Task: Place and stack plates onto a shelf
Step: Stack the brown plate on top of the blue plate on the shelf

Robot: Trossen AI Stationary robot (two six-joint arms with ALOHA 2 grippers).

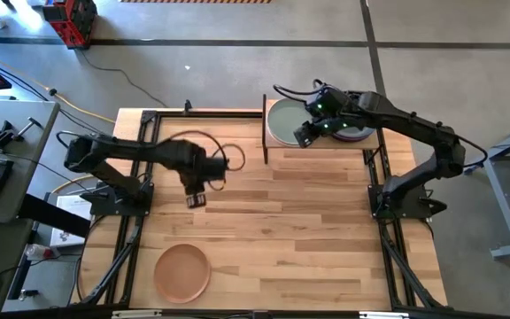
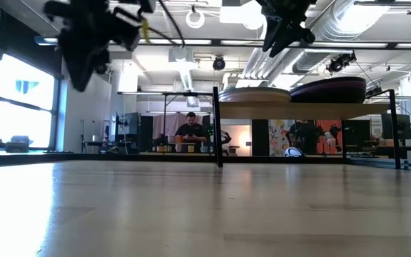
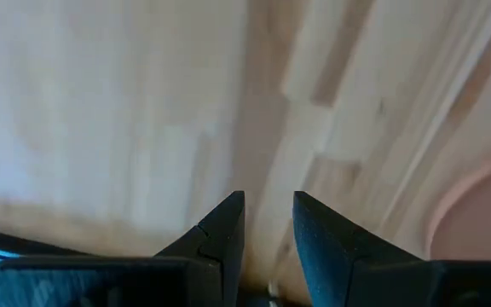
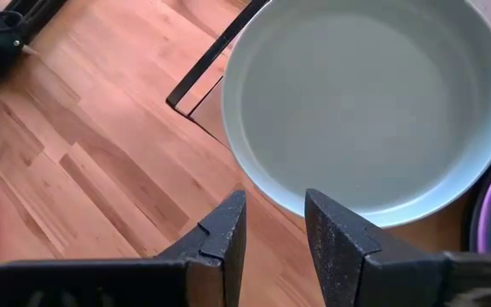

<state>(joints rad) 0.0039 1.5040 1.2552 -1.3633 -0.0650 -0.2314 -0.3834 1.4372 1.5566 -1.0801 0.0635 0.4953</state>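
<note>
A peach plate (image 1: 182,270) lies flat on the table near its near edge, left of the middle; its rim (image 3: 484,213) also shows in the left wrist view. The shelf (image 1: 326,146) stands at the table's far side. A sage green plate (image 1: 283,120) tops a stack (image 2: 255,95) on the shelf's left end, and a purple plate (image 2: 327,89) sits on its right end. My left gripper (image 1: 196,199) hangs open and empty above the table, farther back than the peach plate. My right gripper (image 1: 306,133) is open and empty above the green plate's (image 4: 365,102) near rim.
The shelf's thin black posts (image 2: 218,128) stand at its corners, and one post (image 4: 211,60) is close to my right gripper. Bare tabletop (image 1: 308,230) stretches from the shelf to the near edge. Beyond the table, a person (image 2: 191,132) sits in the room.
</note>
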